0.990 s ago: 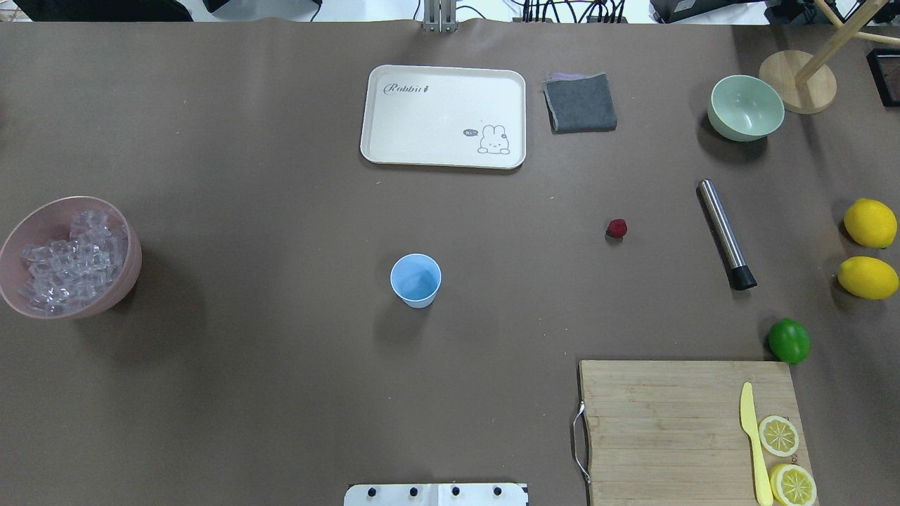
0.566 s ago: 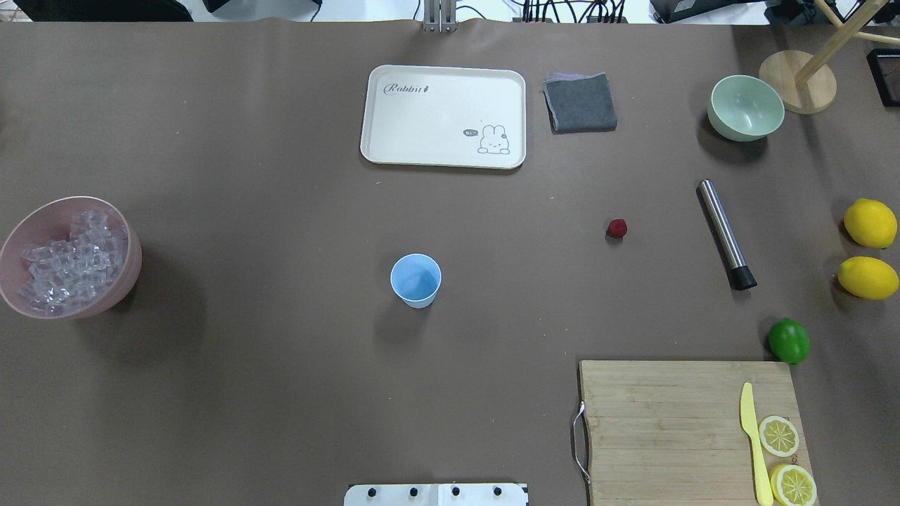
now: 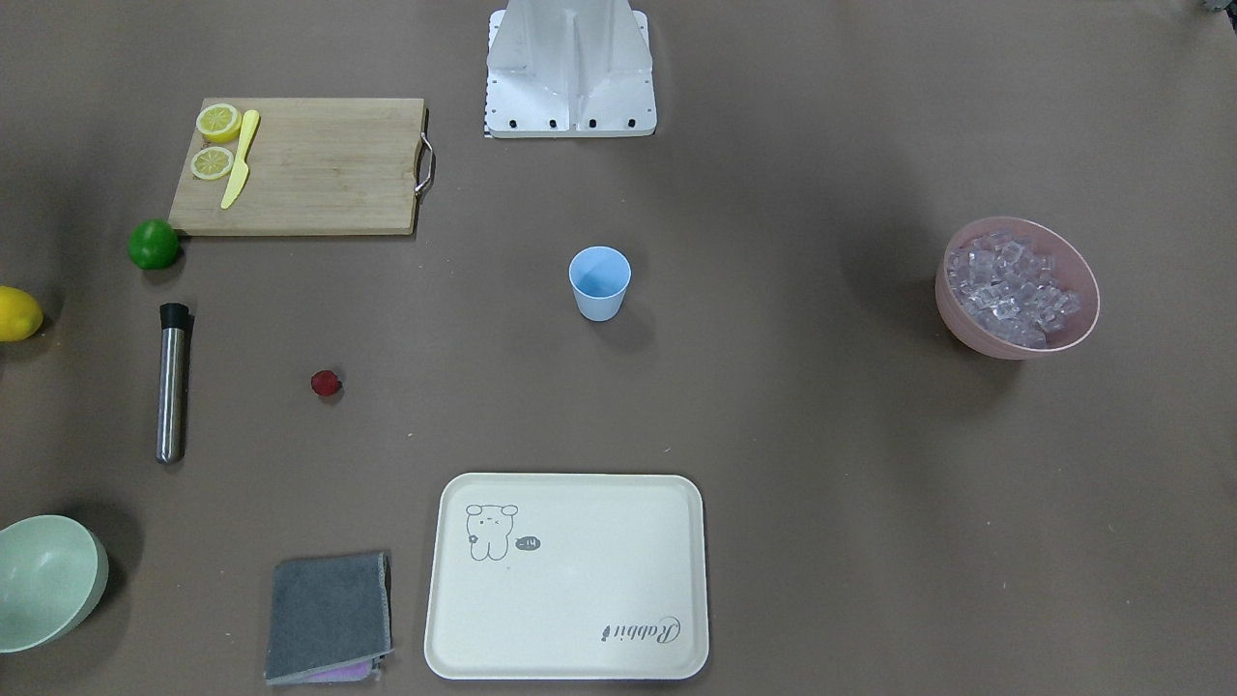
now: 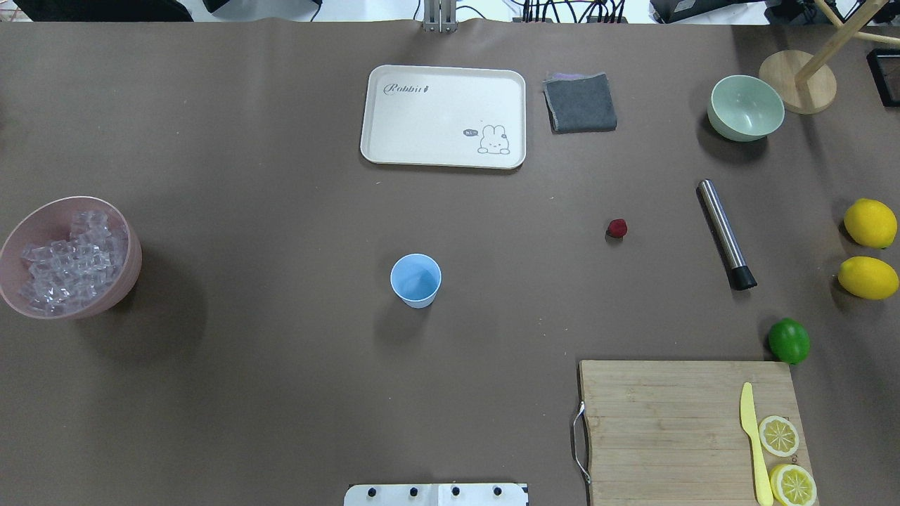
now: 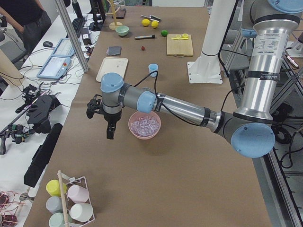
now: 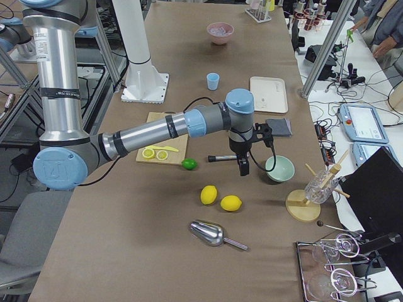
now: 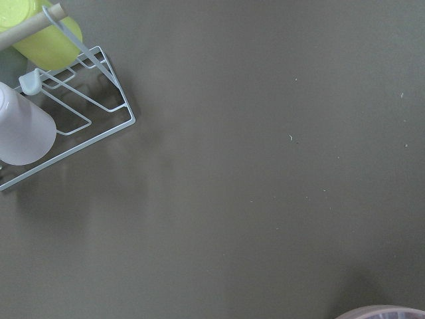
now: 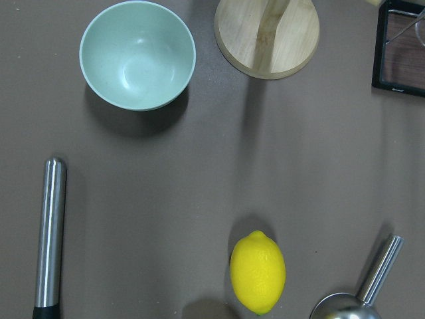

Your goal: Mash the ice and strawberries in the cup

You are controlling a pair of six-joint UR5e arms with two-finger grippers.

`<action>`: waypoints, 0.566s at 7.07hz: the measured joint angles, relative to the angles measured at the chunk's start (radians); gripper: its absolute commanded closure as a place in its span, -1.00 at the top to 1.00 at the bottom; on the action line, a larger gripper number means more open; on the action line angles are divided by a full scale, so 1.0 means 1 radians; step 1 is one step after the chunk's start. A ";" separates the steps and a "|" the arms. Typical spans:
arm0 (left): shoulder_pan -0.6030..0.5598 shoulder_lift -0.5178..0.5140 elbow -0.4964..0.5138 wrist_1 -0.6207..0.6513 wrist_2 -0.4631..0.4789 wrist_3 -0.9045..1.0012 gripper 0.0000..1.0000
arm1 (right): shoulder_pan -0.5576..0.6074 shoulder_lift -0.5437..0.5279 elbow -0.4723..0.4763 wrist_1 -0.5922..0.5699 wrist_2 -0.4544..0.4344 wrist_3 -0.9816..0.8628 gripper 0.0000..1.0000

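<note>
Left gripper [image 5: 109,134] beside the bowl [image 5: 145,136] of ice [image 5: 145,124]; spread: cannot tell.
Cup [image 4: 415,280] empty, well apart; right gripper [image 6: 244,170] near the muddler [image 6: 219,158], likewise.

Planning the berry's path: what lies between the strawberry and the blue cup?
Nothing: the overhead view shows only bare table between strawberry and cup.

Long table [image 5: 189,189], brown cover. White bench [image 5: 19,80] outward of left gripper [image 5: 110,134]: cables, tablet [image 5: 54,64]. Bench also past right gripper [image 6: 244,168]. Grey chair [image 6: 17,251] on opposite side. Soft, even light.
</note>
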 measured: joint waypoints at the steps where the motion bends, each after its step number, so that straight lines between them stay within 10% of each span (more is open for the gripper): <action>1: 0.002 0.006 -0.015 0.000 -0.004 -0.001 0.95 | 0.000 0.000 0.000 0.000 0.012 0.000 1.00; 4: 0.035 0.023 -0.051 -0.008 -0.082 -0.003 0.94 | 0.000 -0.004 -0.001 0.000 0.030 -0.006 1.00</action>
